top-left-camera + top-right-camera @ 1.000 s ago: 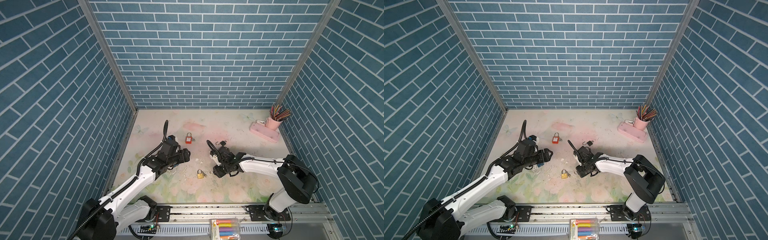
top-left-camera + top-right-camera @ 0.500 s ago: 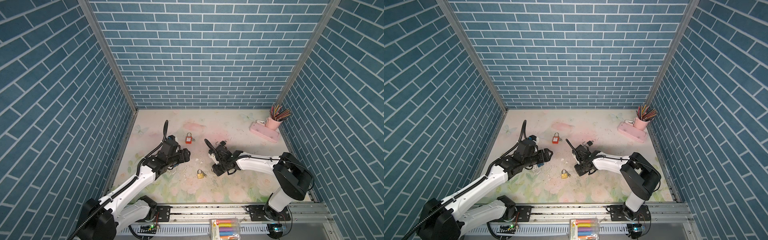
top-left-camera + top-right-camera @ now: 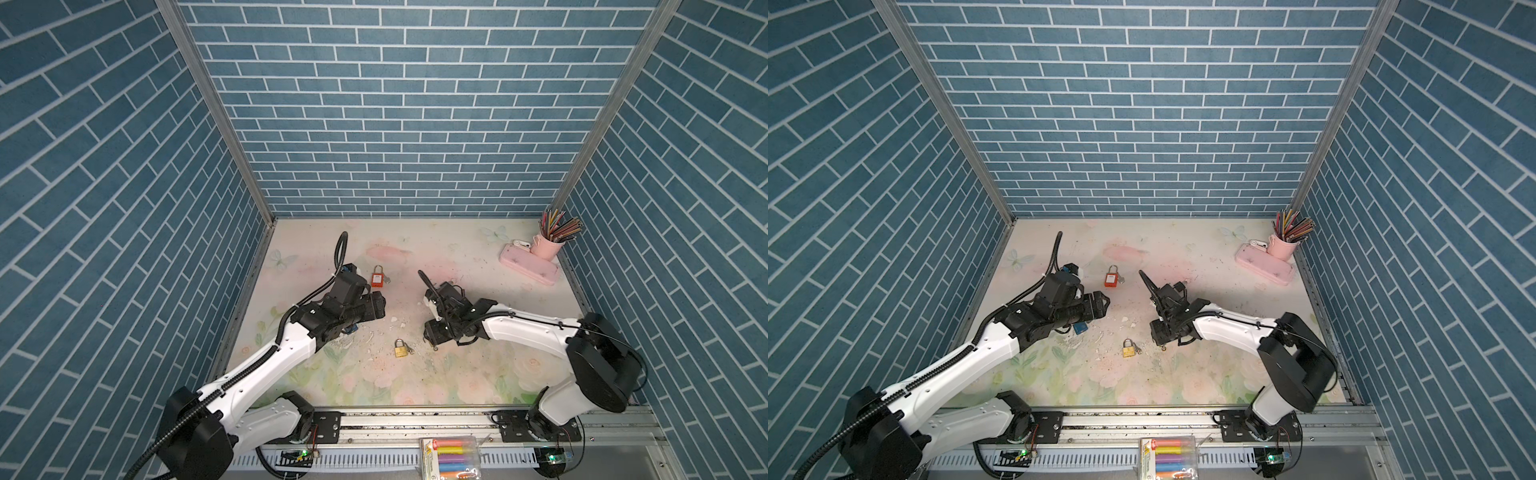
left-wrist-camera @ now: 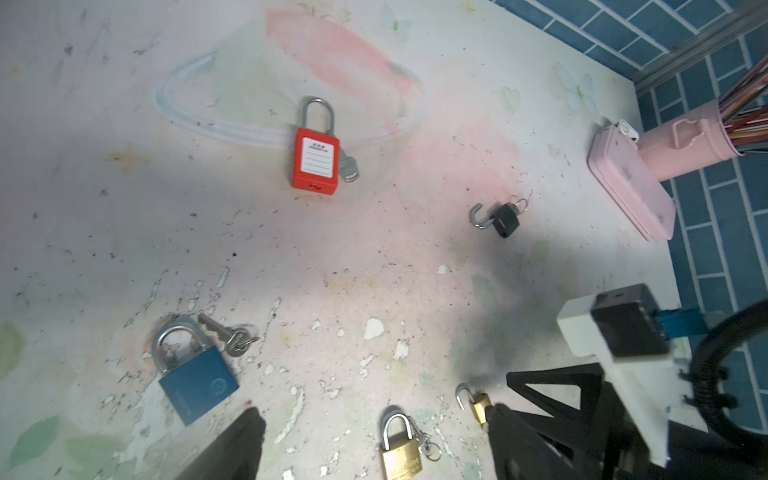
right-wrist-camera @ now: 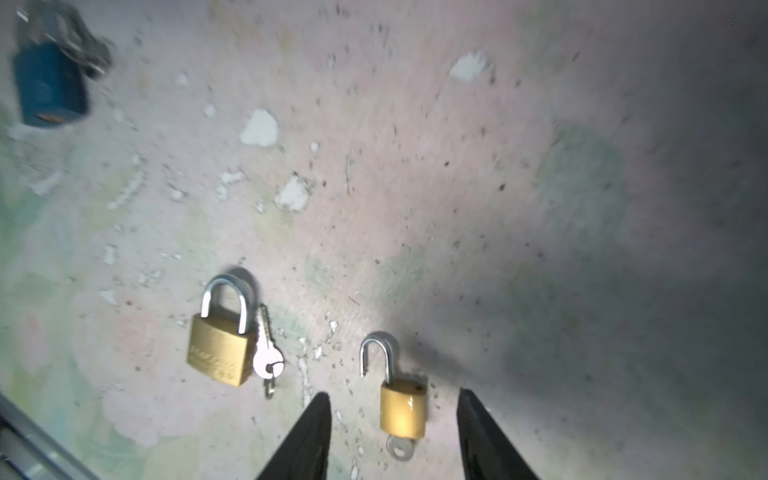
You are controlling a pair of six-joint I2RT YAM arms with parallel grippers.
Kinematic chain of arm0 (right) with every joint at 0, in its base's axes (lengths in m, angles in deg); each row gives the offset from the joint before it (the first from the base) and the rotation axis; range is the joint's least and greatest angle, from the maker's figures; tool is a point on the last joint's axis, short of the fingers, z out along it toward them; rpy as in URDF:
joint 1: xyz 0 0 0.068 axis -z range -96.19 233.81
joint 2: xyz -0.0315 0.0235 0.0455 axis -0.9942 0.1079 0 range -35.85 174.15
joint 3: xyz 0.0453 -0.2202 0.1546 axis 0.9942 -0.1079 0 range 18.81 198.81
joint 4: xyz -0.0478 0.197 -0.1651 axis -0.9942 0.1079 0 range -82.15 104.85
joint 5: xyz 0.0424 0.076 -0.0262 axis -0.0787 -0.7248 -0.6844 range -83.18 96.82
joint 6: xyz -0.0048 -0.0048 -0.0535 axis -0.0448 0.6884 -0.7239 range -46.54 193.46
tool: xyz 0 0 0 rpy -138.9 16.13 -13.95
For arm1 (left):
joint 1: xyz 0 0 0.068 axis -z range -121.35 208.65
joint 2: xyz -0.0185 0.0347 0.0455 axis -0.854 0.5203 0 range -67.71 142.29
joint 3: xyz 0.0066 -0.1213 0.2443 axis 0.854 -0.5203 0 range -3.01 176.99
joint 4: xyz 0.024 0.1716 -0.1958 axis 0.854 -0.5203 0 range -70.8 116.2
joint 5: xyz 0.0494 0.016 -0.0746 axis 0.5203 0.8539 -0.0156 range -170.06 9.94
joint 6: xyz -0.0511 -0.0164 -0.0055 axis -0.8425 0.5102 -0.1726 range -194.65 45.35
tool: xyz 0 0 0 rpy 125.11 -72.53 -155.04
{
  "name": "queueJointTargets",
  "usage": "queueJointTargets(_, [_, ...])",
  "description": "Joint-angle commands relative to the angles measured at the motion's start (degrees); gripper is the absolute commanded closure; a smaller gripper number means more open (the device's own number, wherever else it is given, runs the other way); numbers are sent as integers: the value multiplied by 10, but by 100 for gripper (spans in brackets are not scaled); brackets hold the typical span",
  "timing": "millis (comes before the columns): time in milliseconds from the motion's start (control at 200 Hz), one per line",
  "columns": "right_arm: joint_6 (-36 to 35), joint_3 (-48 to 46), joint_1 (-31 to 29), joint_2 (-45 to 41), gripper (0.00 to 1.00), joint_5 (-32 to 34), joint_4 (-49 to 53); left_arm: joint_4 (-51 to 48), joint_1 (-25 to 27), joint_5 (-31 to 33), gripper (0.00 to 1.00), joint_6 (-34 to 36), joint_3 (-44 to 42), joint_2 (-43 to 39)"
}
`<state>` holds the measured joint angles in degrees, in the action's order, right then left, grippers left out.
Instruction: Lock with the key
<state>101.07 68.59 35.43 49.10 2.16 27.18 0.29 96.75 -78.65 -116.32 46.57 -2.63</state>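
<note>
Chipped floral tabletop (image 3: pixel 457 382) sitting inside brick walls (image 3: pixel 415 124); right gripper (image 5: pixel 393 395) gaping astride small unlatched brass padlock (image 5: pixel 403 411); left gripper (image 4: pixel 374 413) gaping, empty.

Nothing fully legible. The red padlock (image 4: pixel 314 160) has a white label (image 4: pixel 317 155) on its face: a tiny black print line on top and blank ruled lines below, too small to read. The larger brass padlock (image 5: pixel 220 353) has a stamped word across its body, blurred. The blue padlock (image 4: pixel 198 384) has a round emblem and a line of print along one edge, unreadable. The marker pack (image 3: pixel 451 457), past the table's front edge, has a yellow printed panel with what looks like a "6", cut off by the frame.
</note>
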Motion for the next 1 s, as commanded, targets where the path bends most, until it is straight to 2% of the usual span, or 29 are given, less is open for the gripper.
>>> queueJointTargets(0, [59, -30, 37, -76, 49, 47, 0, -65, 53, 62, 18, -47, 47, 34])
queueJointTargets(235, [124, -134, 149, -229, 51, 114, 18, -107, 187, 106, 22, -207, 114, 146])
queueJointTargets(370, [124, -188, 164, -306, 51, 152, 0, -113, 240, 117, 25, -314, 140, 210])
queueJointTargets(505, [125, -220, 165, -345, 50, 151, -2, -110, 278, 114, 29, -385, 175, 276])
queueJointTargets(720, [128, -249, 165, -364, 50, 133, -7, -154, 295, 84, 30, -419, 261, 391])
queueJointTargets(995, [120, -260, 166, -395, 50, 139, -17, -150, 296, 61, 34, -437, 291, 456])
